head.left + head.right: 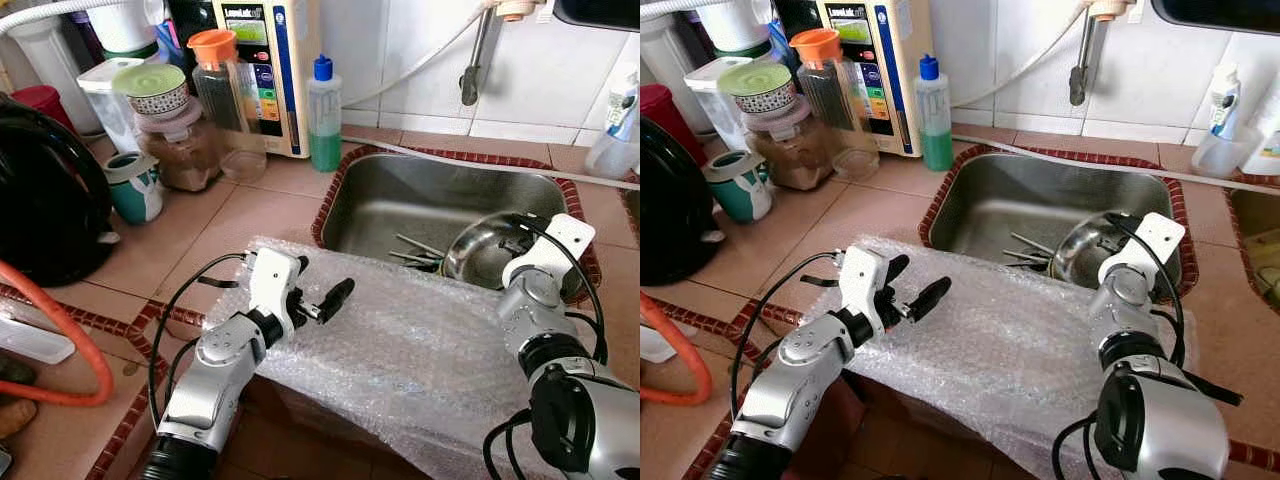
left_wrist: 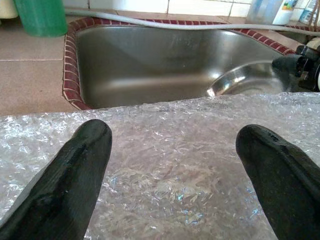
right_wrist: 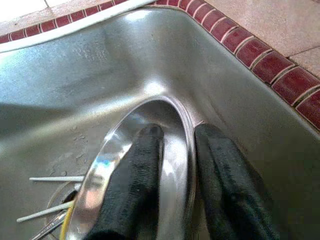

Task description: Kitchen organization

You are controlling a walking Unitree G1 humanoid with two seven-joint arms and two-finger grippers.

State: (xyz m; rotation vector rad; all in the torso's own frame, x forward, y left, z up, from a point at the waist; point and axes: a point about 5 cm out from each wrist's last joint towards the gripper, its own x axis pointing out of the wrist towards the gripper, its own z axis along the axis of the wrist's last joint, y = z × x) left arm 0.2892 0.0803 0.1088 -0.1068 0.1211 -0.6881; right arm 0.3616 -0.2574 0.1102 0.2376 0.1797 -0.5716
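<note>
head stereo: high, looking down, both on sink [image 1: 440, 200] | wrist views: close, along fingers into sink

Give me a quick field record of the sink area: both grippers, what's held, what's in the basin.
right gripper: down in the sink, fingers closed over the rim of the steel bowl, one inside, one outside
steel bowl: tilted against the sink's right side
left gripper: open, above the bubble wrap, holding nothing
bubble wrap: spread over the counter edge in front of the sink
basin contents: utensils lying beside the bowl
counter, left of sink: green soap bottle
</note>
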